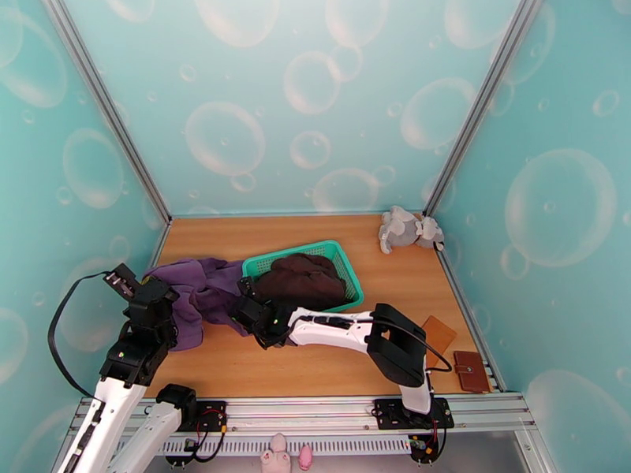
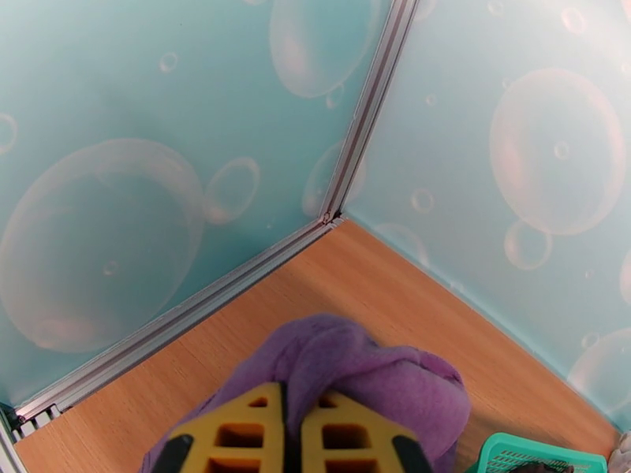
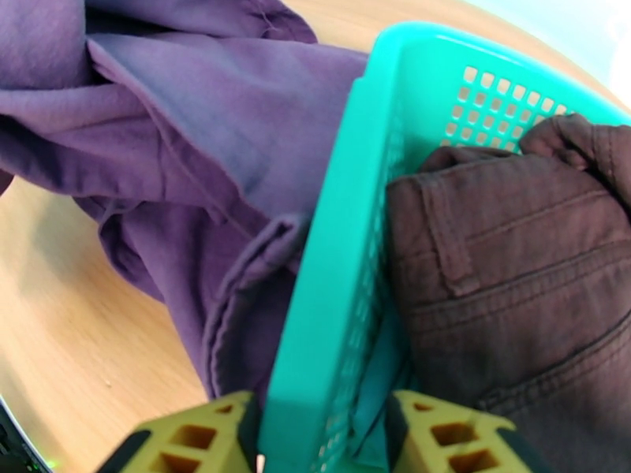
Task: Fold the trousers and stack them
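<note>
Trousers (image 1: 197,289): purple, heaped on the table's left side, one end against the outer wall of the green basket (image 1: 300,251).
Basket contents: a dark brown garment (image 1: 304,281) (seams showing).
Table (image 1: 315,364): pale wood, and you see bare board in front of the heap.
Room: teal bubble-print walls (image 1: 276,112) on three sides.
Left gripper (image 2: 293,397): pinched closed on a purple fold.
Right gripper (image 3: 315,443): half apart, one finger either side of the basket's wall. You cannot tell whether it grips.

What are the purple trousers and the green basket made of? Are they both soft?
The purple trousers look like soft, matte fleecy cloth: they bunch and fold. The green basket looks like hard, smooth plastic: its wall is stiff, with moulded rows of little holes.
</note>
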